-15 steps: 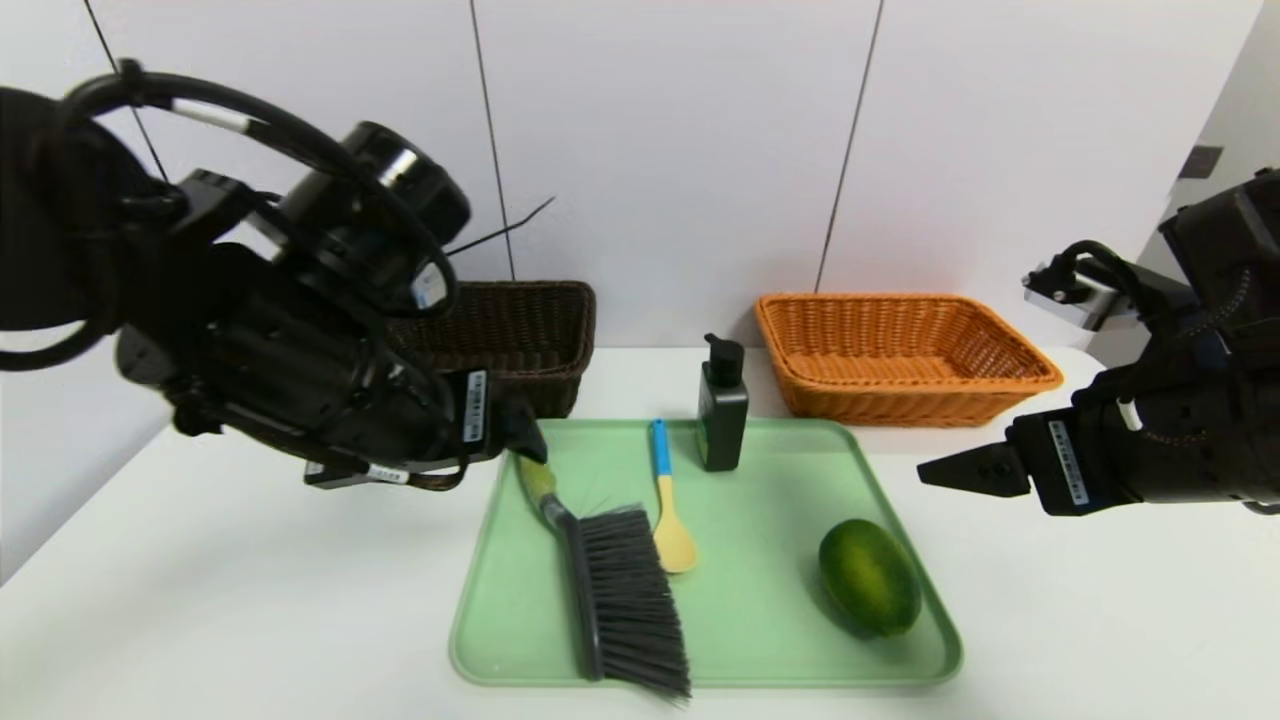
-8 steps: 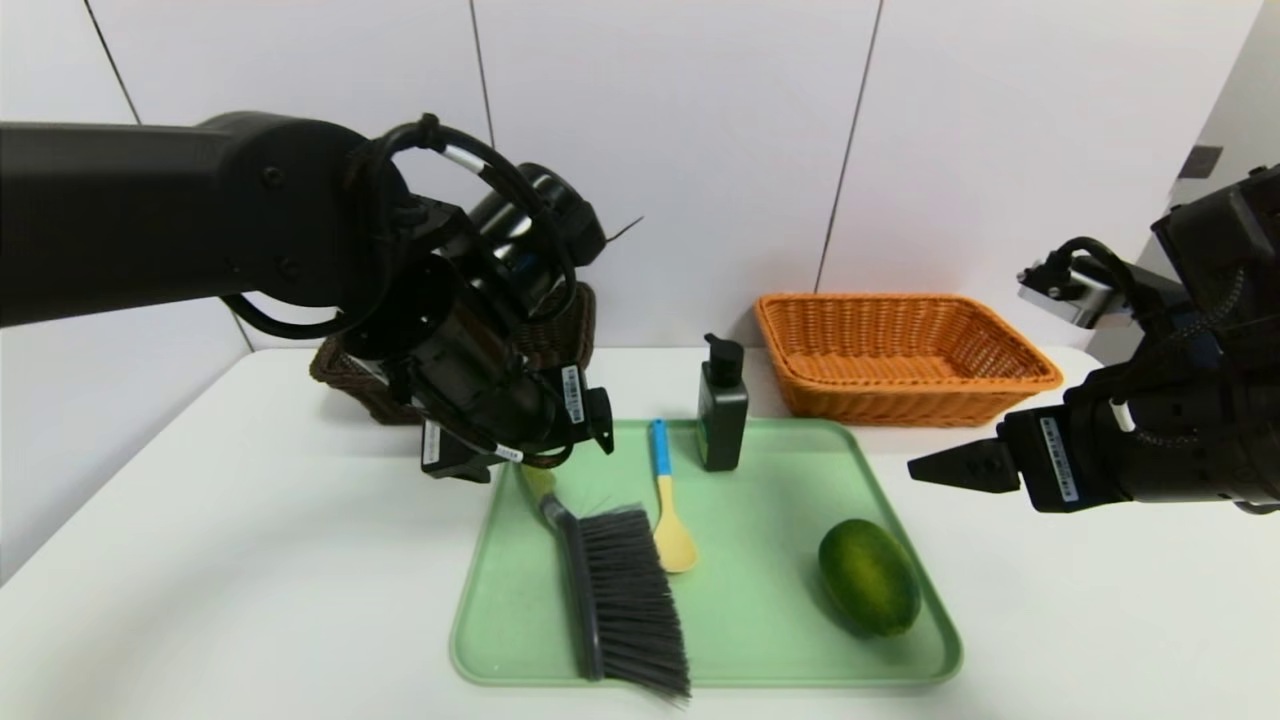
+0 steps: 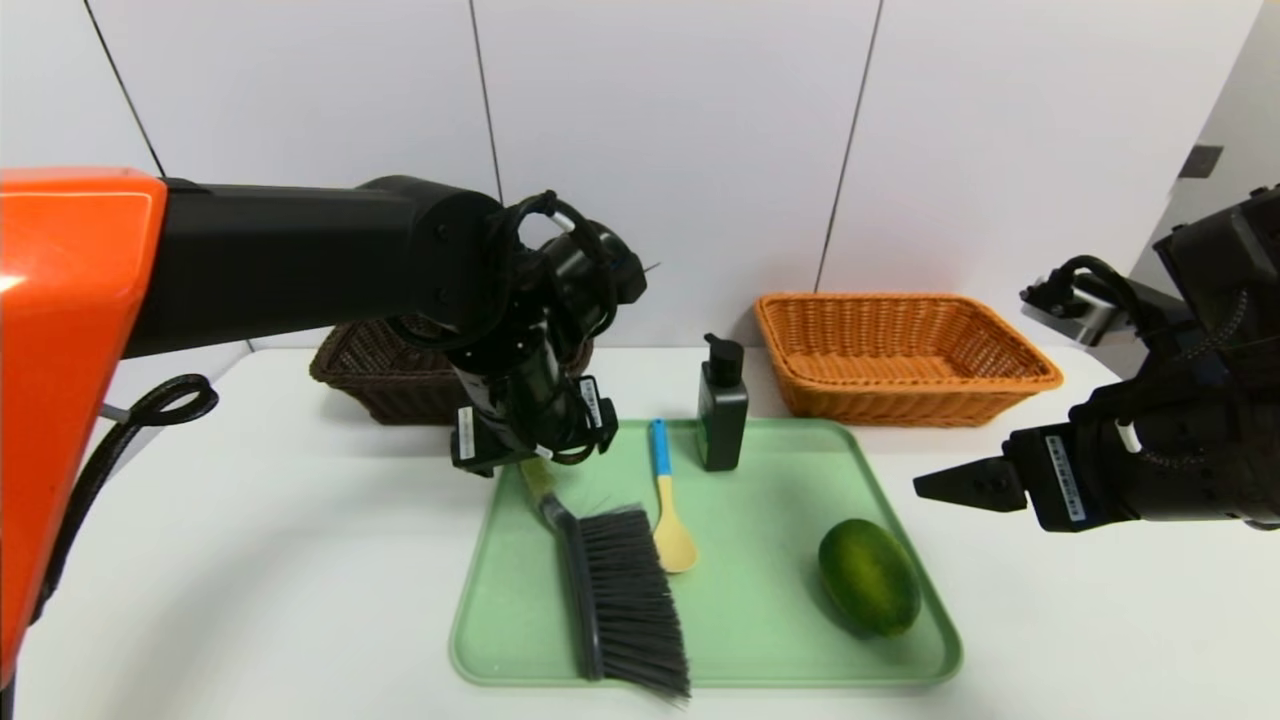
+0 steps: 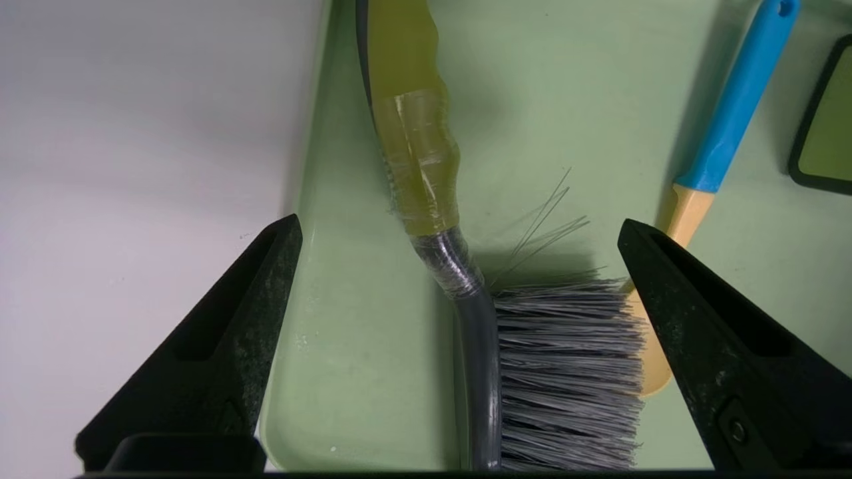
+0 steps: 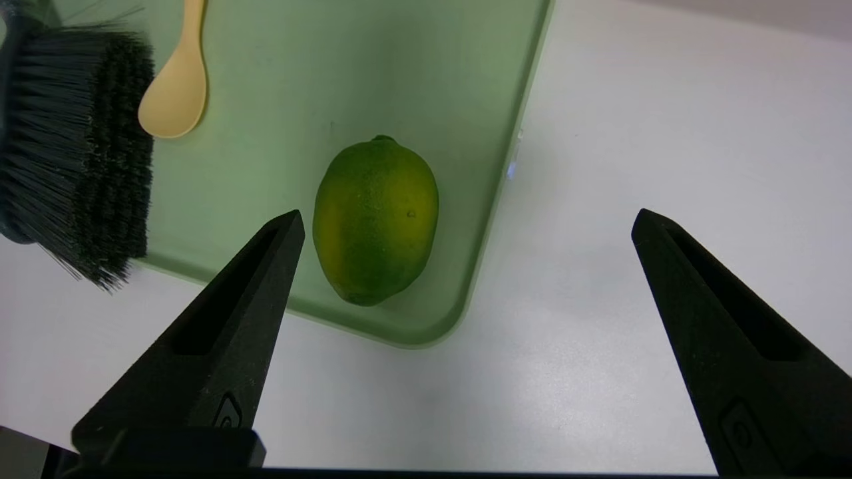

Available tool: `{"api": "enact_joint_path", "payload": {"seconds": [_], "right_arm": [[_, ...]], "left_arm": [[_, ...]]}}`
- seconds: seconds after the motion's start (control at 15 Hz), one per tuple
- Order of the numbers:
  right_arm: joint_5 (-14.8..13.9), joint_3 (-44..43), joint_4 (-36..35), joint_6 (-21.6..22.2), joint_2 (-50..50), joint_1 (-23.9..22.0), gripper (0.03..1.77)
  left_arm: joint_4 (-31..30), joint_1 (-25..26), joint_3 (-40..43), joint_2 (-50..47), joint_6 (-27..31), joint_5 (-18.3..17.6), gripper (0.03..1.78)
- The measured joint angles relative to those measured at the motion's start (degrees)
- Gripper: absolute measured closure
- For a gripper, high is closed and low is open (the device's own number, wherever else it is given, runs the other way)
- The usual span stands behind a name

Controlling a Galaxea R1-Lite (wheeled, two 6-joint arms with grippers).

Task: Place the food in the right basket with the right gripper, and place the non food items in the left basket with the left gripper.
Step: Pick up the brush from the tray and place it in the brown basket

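Note:
On the green tray (image 3: pixel 760 600) lie a grey-bristled brush (image 3: pixel 625 590) with an olive handle (image 4: pixel 413 133), a blue-and-yellow spoon (image 3: pixel 668 500), a black pump bottle (image 3: pixel 722 405) and the green fruit (image 3: pixel 868 578). My left gripper (image 3: pixel 535 445) hangs open just above the brush handle, its fingers either side of the brush neck (image 4: pixel 466 286). My right gripper (image 3: pixel 945 485) is open, hovering over the table right of the tray, the fruit (image 5: pixel 375 219) ahead of its fingertips. The dark brown left basket (image 3: pixel 385 370) and the orange right basket (image 3: pixel 900 355) stand at the back.
The white table (image 3: pixel 250 560) extends left and right of the tray. A white panelled wall (image 3: pixel 680 150) rises behind the baskets. The left arm's orange shell (image 3: pixel 60 380) fills the near left.
My left arm has swung right and away from the camera, down over the brush handle, uncovering the dark basket. The right gripper has barely shifted.

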Motion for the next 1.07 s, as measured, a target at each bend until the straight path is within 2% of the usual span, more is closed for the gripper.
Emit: {"api": "enact_joint_path", "payload": {"seconds": [0.2, 1.07], "right_arm": [[0.0, 0.8, 0.0, 0.0, 0.0, 0.0, 0.1], [0.0, 2.3, -0.1, 1.0, -0.1, 0.7, 0.1]], "left_arm": [[3.0, 0.4, -3.3, 3.2, -0.5, 0.0, 0.12], [2.2, 2.6, -3.9, 7.4, -0.5, -0.4, 0.12]]}}
